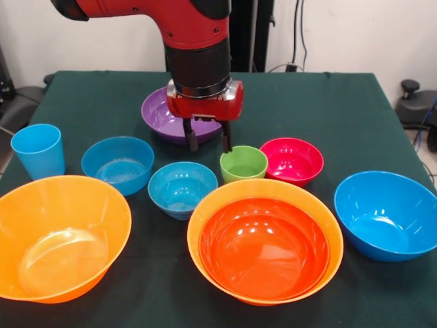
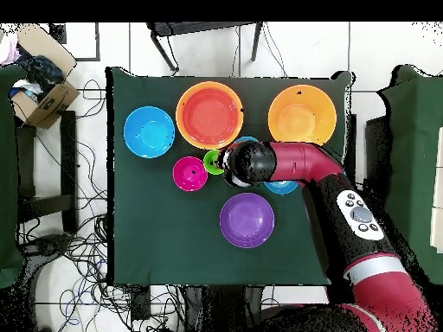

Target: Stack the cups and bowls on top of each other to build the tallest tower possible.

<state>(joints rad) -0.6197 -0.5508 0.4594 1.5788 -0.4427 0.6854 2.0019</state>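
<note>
Red hand (image 1: 208, 143) open beside green cup (image 1: 243, 164)

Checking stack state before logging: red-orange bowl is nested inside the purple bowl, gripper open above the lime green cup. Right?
Not quite. The front view shows the red-orange bowl nested inside a big orange bowl, not the purple one. The purple bowl sits empty behind the gripper. The rest holds: the gripper is open, just above the lime green cup.

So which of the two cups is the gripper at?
The lime green cup: the open gripper hangs at its rim. The light blue cup stands far off, by the table edge.
</note>
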